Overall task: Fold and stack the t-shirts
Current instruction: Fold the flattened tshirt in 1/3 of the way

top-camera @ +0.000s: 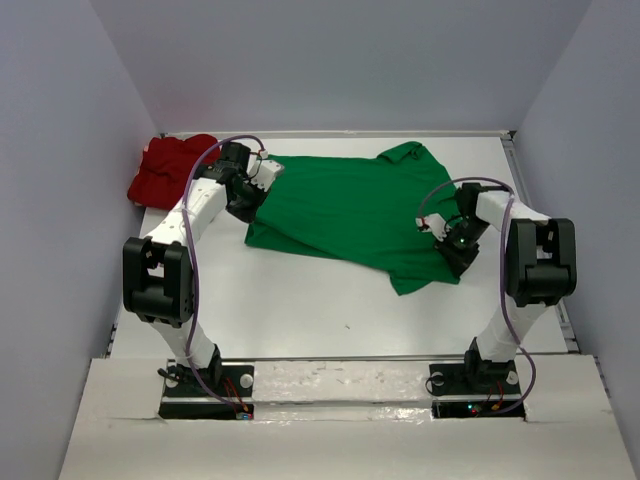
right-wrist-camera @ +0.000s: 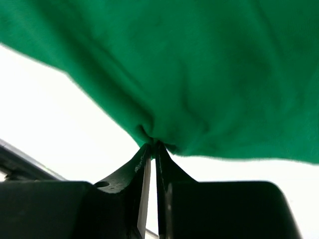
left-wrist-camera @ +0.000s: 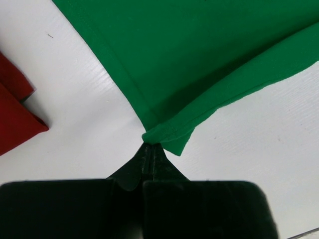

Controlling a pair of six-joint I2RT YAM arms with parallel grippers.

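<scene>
The green t-shirt (top-camera: 345, 215) lies spread across the middle and far part of the white tabletop (top-camera: 300, 300). It is mostly flat, with one sleeve pointing to the far right and a corner trailing to the near right. Its near edge looks doubled over on itself.

The left fingers (left-wrist-camera: 148, 154) are pressed together on the near-left corner of the green cloth, where two layers of hem meet in a small pinched point. The right fingers (right-wrist-camera: 147, 153) are closed on a puckered bunch of the same shirt at its right side. The cloth gathers into creases just above the tips. That close view is blurred, so which part of the shirt they hold is hard to say, perhaps the side seam.

The red t-shirt (top-camera: 170, 170) sits crumpled in the far-left corner against the wall, just beside the left arm and apart from the green one.
</scene>
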